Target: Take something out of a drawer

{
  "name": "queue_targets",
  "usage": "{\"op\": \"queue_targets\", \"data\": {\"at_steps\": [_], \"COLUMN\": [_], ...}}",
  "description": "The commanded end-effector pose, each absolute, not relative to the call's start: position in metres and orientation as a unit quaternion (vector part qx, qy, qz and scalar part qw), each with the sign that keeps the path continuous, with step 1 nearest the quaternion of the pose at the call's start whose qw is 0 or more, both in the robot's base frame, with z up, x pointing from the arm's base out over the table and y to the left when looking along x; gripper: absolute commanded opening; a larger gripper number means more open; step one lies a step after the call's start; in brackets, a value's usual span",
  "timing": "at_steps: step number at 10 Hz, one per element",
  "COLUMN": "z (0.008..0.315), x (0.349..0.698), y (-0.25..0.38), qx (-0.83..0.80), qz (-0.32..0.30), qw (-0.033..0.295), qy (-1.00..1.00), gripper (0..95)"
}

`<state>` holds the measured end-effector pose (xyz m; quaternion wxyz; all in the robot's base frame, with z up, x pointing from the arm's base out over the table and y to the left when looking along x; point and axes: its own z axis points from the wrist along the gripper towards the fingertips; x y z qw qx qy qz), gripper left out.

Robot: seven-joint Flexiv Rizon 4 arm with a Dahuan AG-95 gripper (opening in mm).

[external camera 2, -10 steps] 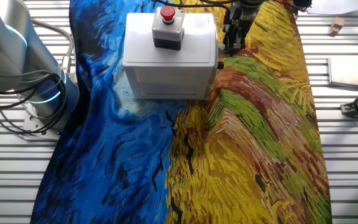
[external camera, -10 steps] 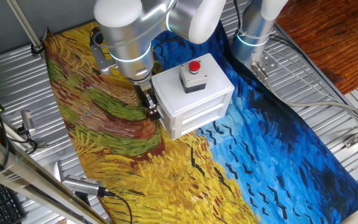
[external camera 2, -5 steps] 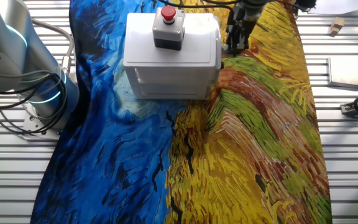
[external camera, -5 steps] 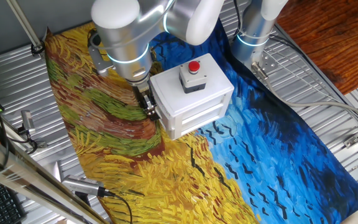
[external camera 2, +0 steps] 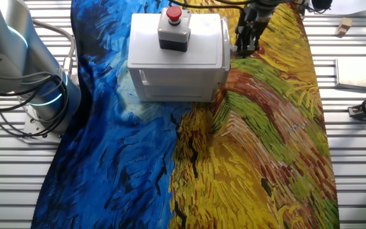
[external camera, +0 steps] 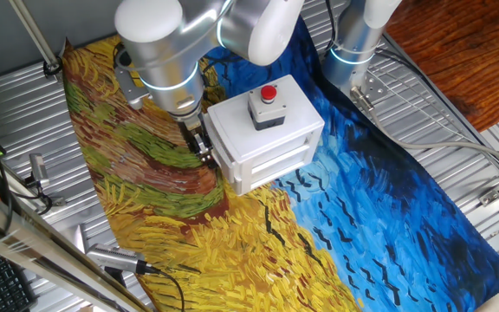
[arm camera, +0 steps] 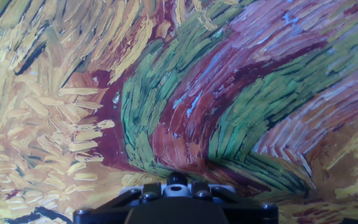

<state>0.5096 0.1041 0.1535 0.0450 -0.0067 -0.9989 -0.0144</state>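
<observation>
Drawer (external camera 2: pixel 224 39) edges out just beside the gripper (external camera 2: pixel 245 46).

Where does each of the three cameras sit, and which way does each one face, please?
One fixed view: high, angled down at the white box; arm and gripper beside it.
The other fixed view: high on the opposite side, same box, gripper at its right; robot base at left.
Hand view: on the hand, facing the painted cloth; only the gripper body shows.
Shared by the fixed views: box, red button, cloth.
</observation>
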Motion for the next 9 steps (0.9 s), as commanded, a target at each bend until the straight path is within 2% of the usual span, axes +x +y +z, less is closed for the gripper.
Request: {"op": "queue_targets", "data": {"at_steps": [1, 9], "z": [0.155, 0.153], "x": [0.511, 0.522], "y": [0.103, 0.102], "qx": [-0.007, -0.004], "qz": [-0.014, -0.015], "qw": [0.046, 0.049], "qy": [-0.999, -0.999], "gripper": [0.0, 0.0]}}
